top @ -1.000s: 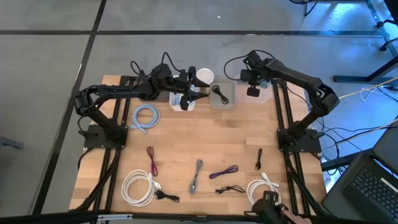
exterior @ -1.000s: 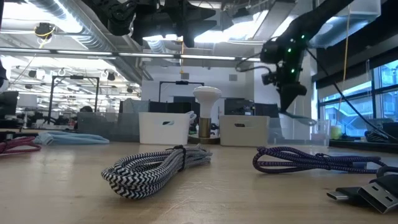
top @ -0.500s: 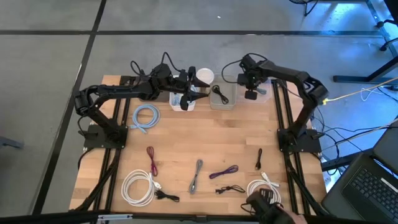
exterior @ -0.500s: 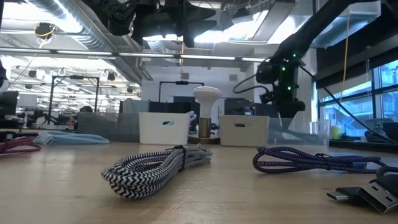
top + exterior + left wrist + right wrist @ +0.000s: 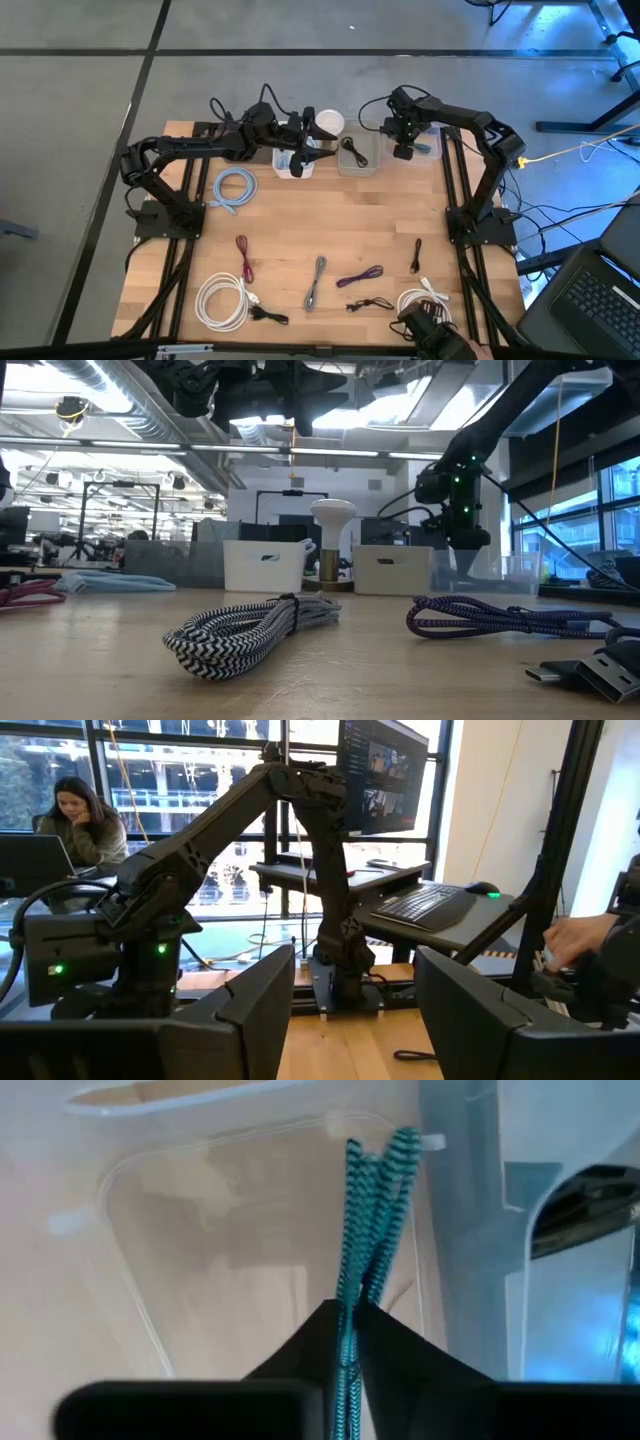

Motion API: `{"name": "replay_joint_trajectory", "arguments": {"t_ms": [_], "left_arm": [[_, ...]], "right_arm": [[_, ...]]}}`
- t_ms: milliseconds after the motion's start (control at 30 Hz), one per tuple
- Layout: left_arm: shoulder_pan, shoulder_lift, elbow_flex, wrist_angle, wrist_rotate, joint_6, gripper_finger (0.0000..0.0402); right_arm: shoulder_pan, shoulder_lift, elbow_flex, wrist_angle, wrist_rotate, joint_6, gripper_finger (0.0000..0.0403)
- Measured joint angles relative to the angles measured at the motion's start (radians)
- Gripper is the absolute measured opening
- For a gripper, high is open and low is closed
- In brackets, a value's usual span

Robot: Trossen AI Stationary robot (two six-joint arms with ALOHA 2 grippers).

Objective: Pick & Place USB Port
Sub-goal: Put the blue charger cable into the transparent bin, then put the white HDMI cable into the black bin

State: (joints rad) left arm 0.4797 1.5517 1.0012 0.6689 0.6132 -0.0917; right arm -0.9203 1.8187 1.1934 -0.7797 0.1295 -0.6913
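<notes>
1. Cable comes first: a teal-and-black braided cable (image 5: 372, 1230), folded into a short bundle, sits between the tips of the right gripper (image 5: 347, 1325), which pinch it from both sides with its loops sticking out ahead of the dark fingers (image 5: 400, 1355).
2. That bundle hangs over a clear plastic bin (image 5: 130, 1280) with rounded corners, the pale wood showing through its floor.
3. On the wooden table (image 5: 300, 220), seen from above, the right gripper (image 5: 404, 150) is at about one o'clock, over the bins at the far edge.
4. The left gripper (image 5: 322, 152) reaches in level at about twelve o'clock, by the small white bin (image 5: 293, 165), its fingers (image 5: 240, 1005) spread wide with nothing between them.
5. A light-blue coiled cable (image 5: 234, 189) lies at ten o'clock.
6. Along the near edge, from seven towards five o'clock: a white coiled cable (image 5: 221, 300), a dark-red cable (image 5: 243, 257), a grey zigzag-braided cable (image 5: 316, 283), a purple braided cable (image 5: 360, 276), a short black cable (image 5: 416, 254) and a second white coil (image 5: 420, 303).
7. In the level view the grey zigzag bundle (image 5: 250, 628) lies nearest, the purple one (image 5: 490, 617) to its three o'clock.
</notes>
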Motion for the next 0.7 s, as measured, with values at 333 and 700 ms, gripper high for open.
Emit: {"name": "replay_joint_trajectory", "arguments": {"t_ms": [333, 700], "left_arm": [[0.0, 0.0, 0.0, 0.0, 0.0, 0.0, 0.0197], [0.0, 0.0, 0.0, 0.0, 0.0, 0.0, 0.0198]], "right_arm": [[0.0, 0.0, 0.017, -0.071, 0.046, 0.062, 0.012], [0.088, -0.199, 0.213, -0.444, -0.215, 0.266, 0.0107]]}}
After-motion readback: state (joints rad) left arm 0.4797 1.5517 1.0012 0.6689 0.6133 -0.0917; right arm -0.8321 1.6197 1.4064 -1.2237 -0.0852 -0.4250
